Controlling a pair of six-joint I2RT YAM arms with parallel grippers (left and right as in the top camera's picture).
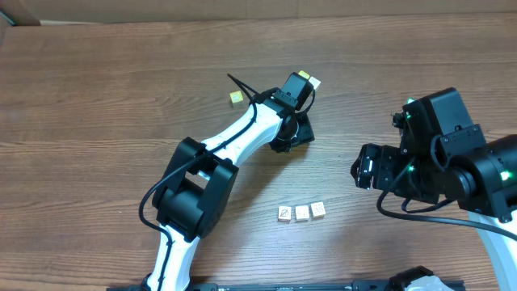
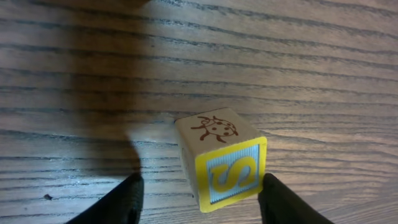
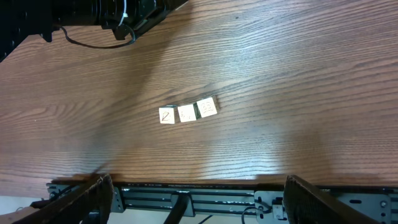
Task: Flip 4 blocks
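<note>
From overhead, the left gripper sits at the far middle of the table around the fourth block, while the three blocks lie in a row near the front, left of the right gripper. The left wrist view shows the fourth block, S face up, between half-spread fingers, the left one clear of it. In the right wrist view, that pincer stands wide and empty

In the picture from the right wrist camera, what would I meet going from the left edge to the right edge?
One dark finger of the right gripper → first block → middle block → third block, slightly turned → the gripper's other finger.
</note>
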